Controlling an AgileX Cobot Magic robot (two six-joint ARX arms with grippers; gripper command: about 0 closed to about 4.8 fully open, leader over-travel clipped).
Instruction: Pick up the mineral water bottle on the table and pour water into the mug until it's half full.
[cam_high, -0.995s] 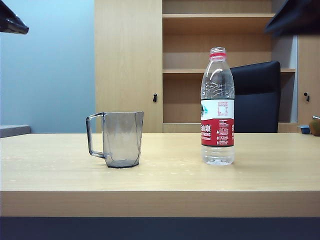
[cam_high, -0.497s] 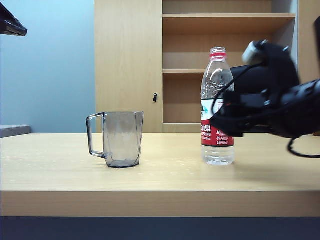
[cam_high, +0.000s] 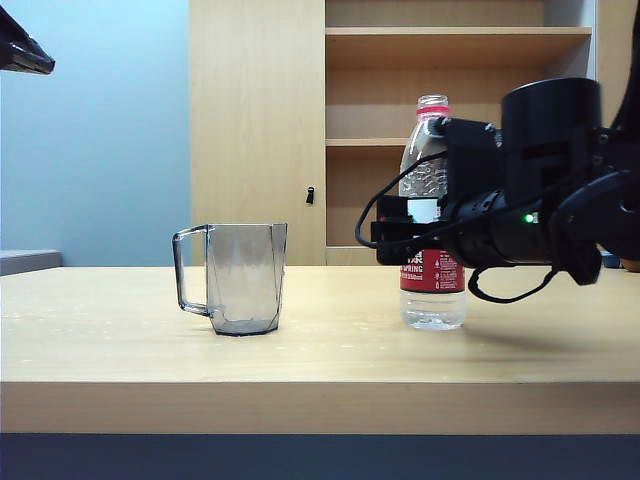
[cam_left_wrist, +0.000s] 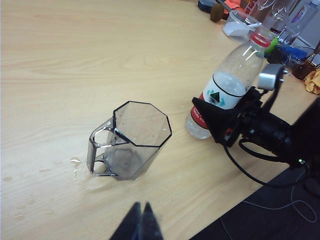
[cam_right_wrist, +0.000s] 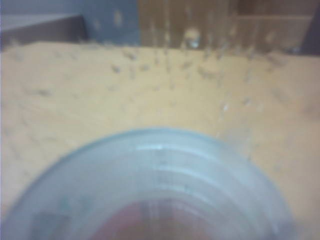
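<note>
The mineral water bottle (cam_high: 432, 290) stands upright and uncapped on the table (cam_high: 320, 350), to the right of the mug. My right gripper (cam_high: 395, 236) has come in level from the right, open, with its jaws on either side of the red-and-white label (cam_left_wrist: 220, 95). The right wrist view is filled by the blurred bottle (cam_right_wrist: 150, 185) close up, and no fingers show there. The grey faceted mug (cam_high: 242, 278) stands upright with its handle to the left and looks empty (cam_left_wrist: 137, 145). My left gripper (cam_left_wrist: 141, 220) hovers shut, high up to the left of the mug, and shows at the exterior view's top left corner (cam_high: 22, 50).
A few water drops (cam_left_wrist: 75, 162) lie on the table by the mug's handle. Behind the table are a wooden cabinet (cam_high: 400, 120) and a black chair (cam_high: 515, 195). Bottles and small items (cam_left_wrist: 240, 22) crowd one end of the table. Cables (cam_left_wrist: 250, 165) hang from the right arm.
My right arm has swung down from the upper right and reached in, bringing its jaws around the bottle's label. The bottle has shifted very slightly left. The left gripper and mug have not moved.
</note>
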